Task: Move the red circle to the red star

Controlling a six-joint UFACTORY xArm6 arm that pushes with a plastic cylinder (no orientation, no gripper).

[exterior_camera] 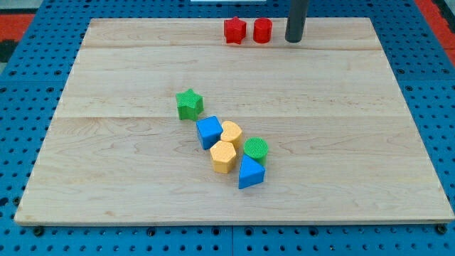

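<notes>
The red circle (262,30) stands near the view's top edge of the wooden board, a little right of centre. The red star (234,30) stands just to its left, with a narrow gap between them. My tip (295,40) is down on the board just to the right of the red circle, apart from it by a small gap. The rod rises out of the view's top.
A green star (189,104) stands near the board's middle. Below and right of it is a tight cluster: a blue cube (209,131), a yellow heart (231,132), a yellow hexagon (223,156), a green circle (256,149) and a blue triangle (250,173). The wooden board (355,142) lies on a blue pegboard.
</notes>
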